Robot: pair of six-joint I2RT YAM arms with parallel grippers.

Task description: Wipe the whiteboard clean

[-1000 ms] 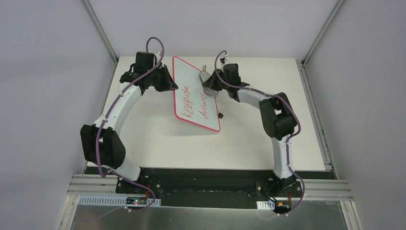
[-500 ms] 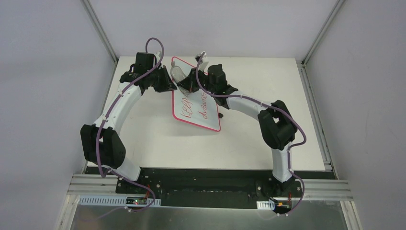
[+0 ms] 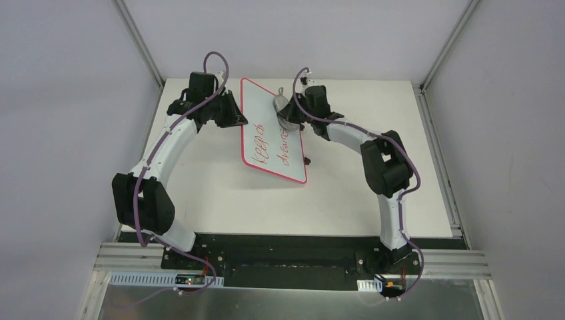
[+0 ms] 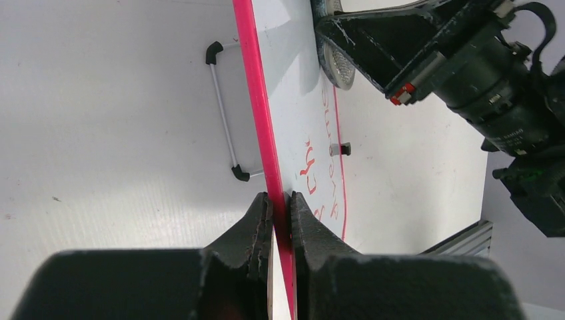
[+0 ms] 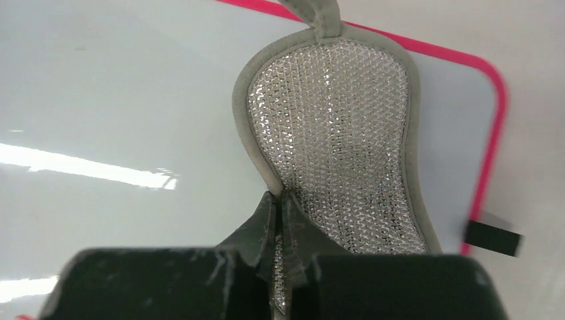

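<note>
The whiteboard [image 3: 263, 113] sits at the far middle of the counter [image 3: 220, 193]. The left gripper [image 4: 280, 208] steadies it, jaws closed tight on the left rim of the thin pink-red frame. The right gripper [image 5: 280, 212], jaws pinched shut on a silver mesh pad [image 5: 336, 127], lays the pad against the board's upper half. Red handwriting [image 3: 270, 143] covers the lower part. The board looks light, stiff and slick, and likely to skid under wiping, so the frame edge seems the surest hold.
</note>
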